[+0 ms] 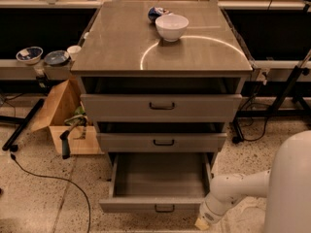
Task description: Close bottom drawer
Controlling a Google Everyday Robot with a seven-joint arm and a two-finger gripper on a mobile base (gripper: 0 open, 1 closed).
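The bottom drawer (160,181) of the grey-beige cabinet stands pulled far out, its plain grey box empty. Its front panel carries a small dark pull handle (164,208). The middle drawer (163,142) and the top drawer (161,107) above it are each pulled out a little. My white arm reaches in from the lower right. My gripper (203,223) is low at the bottom edge of the camera view, just in front of the bottom drawer, left of its front right corner.
A white bowl (171,27) and a blue-patterned object (156,12) sit on the cabinet top (121,47). An open cardboard box (65,120) stands on the floor at the left. A black cable (53,181) runs over the floor. Bowls (29,55) rest on a left shelf.
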